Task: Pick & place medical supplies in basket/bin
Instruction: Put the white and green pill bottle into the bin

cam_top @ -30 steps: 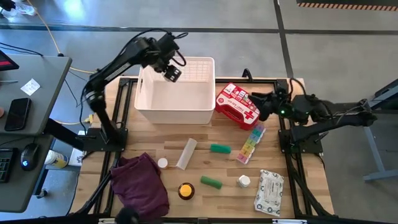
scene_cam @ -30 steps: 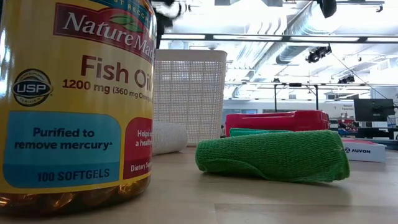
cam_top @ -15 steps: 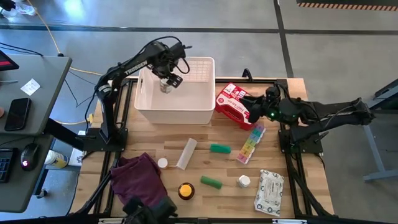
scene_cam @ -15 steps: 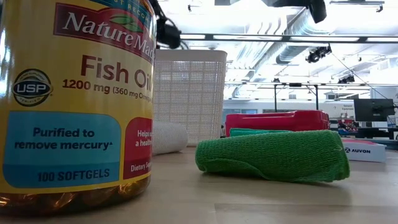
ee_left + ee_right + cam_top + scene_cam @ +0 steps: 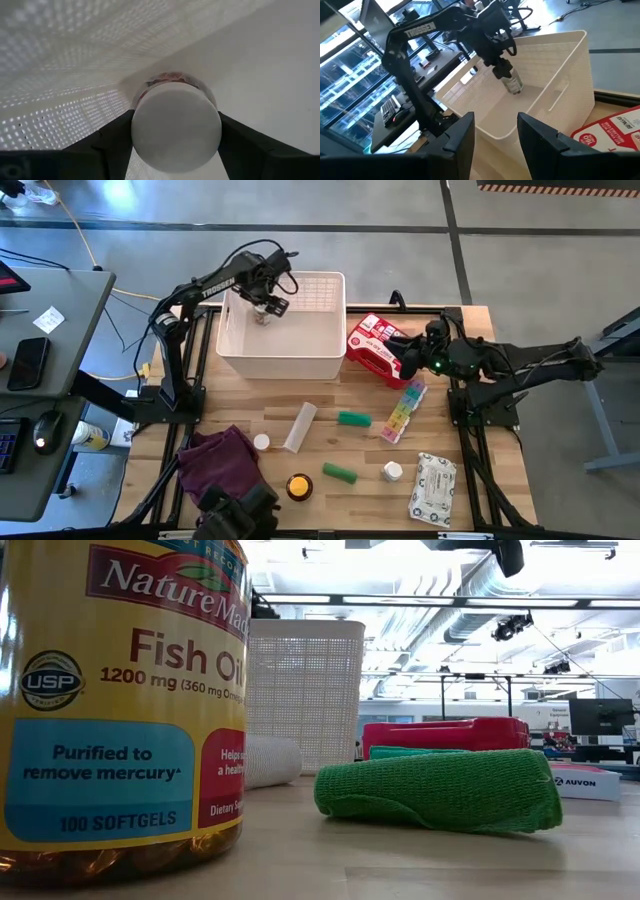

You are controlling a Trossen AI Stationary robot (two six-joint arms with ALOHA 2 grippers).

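My left gripper [image 5: 266, 311] is inside the white perforated plastic basket [image 5: 330, 352], near its back-left wall, around a small white-capped bottle [image 5: 176, 125] w/ a finger [image 5: 112, 140] on each side. Bottle hangs just above basket floor. My right gripper [image 5: 413, 356] hovers well above the red first-aid case [image 5: 378, 343] on the wooden desk [image 5: 370, 450]; fingers apart, nothing btwn them.

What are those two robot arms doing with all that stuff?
They're packing medical supplies. The left gripper holds a small white-capped bottle low inside the white perforated plastic basket. The right gripper waits, open, high above the red first-aid case. Two green rolls, a rainbow pill organiser and a white wipes pack lie on the table.
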